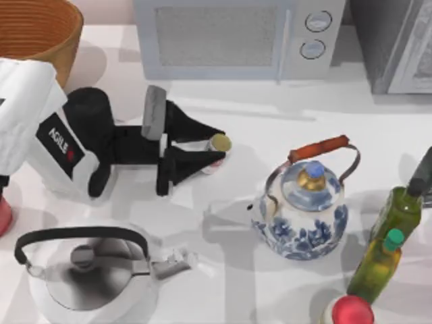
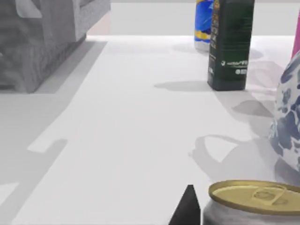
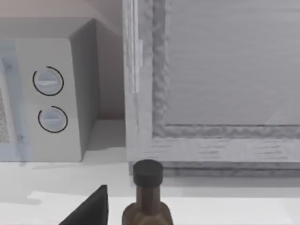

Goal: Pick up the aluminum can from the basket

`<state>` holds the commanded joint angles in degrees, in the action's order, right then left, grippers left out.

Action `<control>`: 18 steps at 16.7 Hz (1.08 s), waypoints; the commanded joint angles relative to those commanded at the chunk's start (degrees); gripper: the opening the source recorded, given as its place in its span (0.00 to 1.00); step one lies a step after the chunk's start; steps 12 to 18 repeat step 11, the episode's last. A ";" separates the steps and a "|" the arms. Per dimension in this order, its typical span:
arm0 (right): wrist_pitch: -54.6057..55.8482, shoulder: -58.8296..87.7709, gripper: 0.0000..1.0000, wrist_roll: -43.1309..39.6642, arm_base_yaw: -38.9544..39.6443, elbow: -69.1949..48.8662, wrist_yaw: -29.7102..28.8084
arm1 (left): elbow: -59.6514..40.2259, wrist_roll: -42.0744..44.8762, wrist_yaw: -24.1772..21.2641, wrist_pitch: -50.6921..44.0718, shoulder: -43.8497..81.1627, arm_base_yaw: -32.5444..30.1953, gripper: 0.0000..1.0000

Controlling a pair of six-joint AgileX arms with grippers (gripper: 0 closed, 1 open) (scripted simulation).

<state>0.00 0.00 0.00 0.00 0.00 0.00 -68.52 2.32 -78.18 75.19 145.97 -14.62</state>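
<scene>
The aluminum can (image 1: 219,144) is pinched between the narrowly parted fingers of the left gripper (image 1: 212,148) above the white table (image 1: 270,135), outside the basket (image 1: 40,30), and "AGILE" is read on the arm.

Microwave (image 1: 233,37), two kettles (image 1: 302,209), bottles (image 1: 399,209)

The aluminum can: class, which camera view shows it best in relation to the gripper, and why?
The top view: the aluminum can is held above the table between the left gripper's two fingers, well outside the basket. The left wrist view gives its gold lid and grey side close up beside one dark fingertip.
</scene>
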 joint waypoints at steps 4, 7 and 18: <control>0.00 0.00 1.00 0.00 0.00 0.00 0.00 | 0.00 0.00 0.00 0.00 0.00 0.00 0.90; 0.00 0.00 1.00 0.00 0.00 0.00 0.00 | 0.00 0.00 0.00 0.00 0.00 0.00 1.00; 0.00 0.00 1.00 0.00 0.00 0.00 0.00 | 0.00 0.00 0.00 0.00 0.00 0.00 1.00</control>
